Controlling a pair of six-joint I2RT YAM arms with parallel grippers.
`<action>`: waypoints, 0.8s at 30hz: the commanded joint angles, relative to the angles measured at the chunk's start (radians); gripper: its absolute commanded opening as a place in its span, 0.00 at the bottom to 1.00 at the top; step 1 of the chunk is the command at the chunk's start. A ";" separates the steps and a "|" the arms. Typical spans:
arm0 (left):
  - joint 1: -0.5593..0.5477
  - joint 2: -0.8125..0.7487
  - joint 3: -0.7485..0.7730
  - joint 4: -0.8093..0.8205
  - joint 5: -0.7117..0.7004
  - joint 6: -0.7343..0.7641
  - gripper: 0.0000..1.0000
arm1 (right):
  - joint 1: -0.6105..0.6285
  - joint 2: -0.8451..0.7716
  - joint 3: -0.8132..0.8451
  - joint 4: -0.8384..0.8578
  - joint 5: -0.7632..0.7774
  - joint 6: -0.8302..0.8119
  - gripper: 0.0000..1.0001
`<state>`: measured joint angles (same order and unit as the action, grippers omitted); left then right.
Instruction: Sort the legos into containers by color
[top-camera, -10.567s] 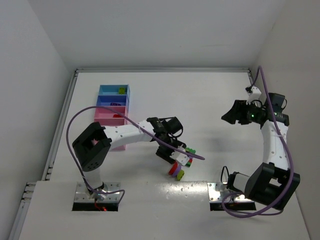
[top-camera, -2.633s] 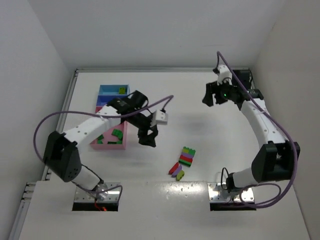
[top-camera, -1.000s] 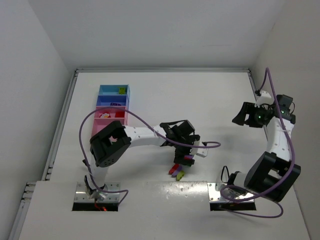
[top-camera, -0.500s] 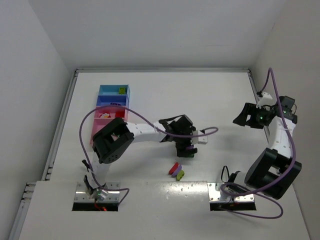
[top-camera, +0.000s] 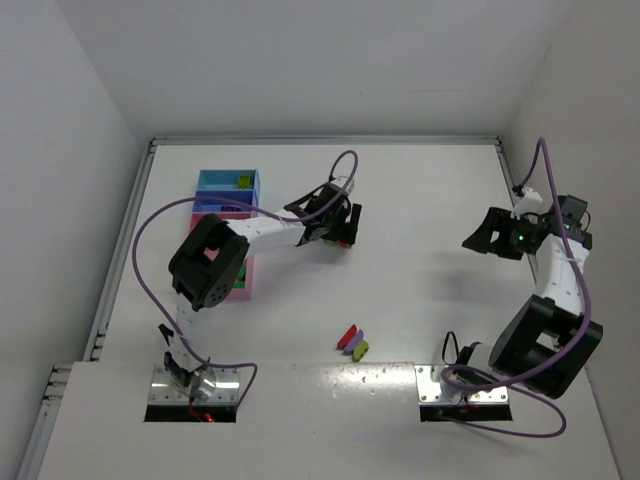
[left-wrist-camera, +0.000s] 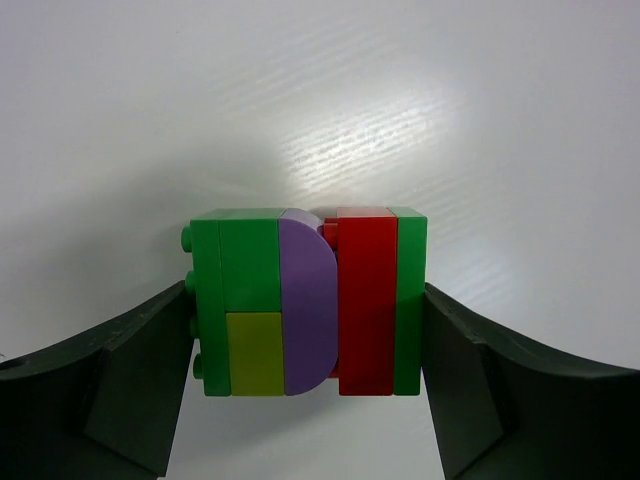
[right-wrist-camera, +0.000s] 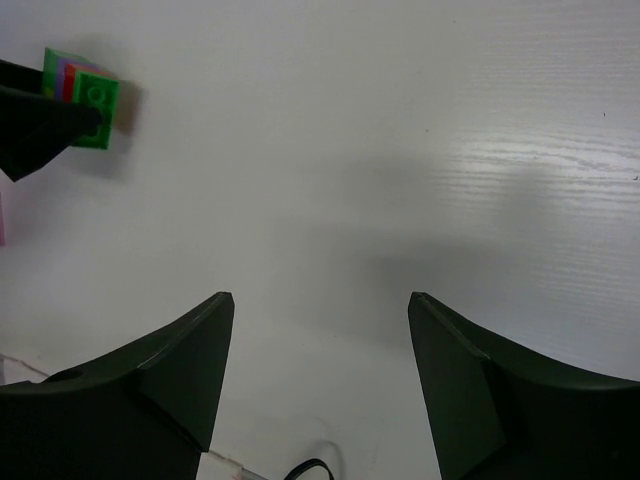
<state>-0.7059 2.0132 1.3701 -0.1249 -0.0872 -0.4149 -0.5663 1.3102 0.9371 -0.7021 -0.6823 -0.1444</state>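
My left gripper (top-camera: 341, 226) is shut on a stacked block of legos (left-wrist-camera: 308, 316), green, yellow-green, purple and red, held above the white table right of the trays. The block also shows in the right wrist view (right-wrist-camera: 82, 84). The row of containers (top-camera: 214, 181) lies at the left: light blue with a yellow-green brick (top-camera: 242, 181), then darker blue, then pink; my left arm covers part of them. Three loose bricks, red (top-camera: 347, 335), purple and yellow-green (top-camera: 361, 349), lie near the front edge. My right gripper (top-camera: 478, 236) is open and empty, far right.
A green brick (top-camera: 237, 281) lies in the largest pink tray. The left arm's purple cable (top-camera: 150, 225) loops over the trays. Walls close the table at the back and both sides. The arm bases (top-camera: 195, 385) stand at the near edge.
My left gripper has carried the stacked block from beside the loose bricks toward the back of the table, nearer the trays. The right arm has barely moved.
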 joint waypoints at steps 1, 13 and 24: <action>-0.021 0.019 0.055 -0.001 -0.126 -0.249 0.05 | 0.005 -0.008 -0.001 0.036 -0.037 0.012 0.71; -0.021 0.079 0.073 -0.022 -0.111 -0.375 0.46 | 0.005 0.001 -0.001 0.036 -0.037 0.022 0.71; -0.086 -0.014 0.101 -0.024 -0.172 -0.039 1.00 | 0.023 0.001 0.008 0.036 -0.056 0.031 0.71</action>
<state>-0.7761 2.0739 1.4448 -0.1493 -0.2211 -0.5327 -0.5518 1.3102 0.9367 -0.6891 -0.7033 -0.1223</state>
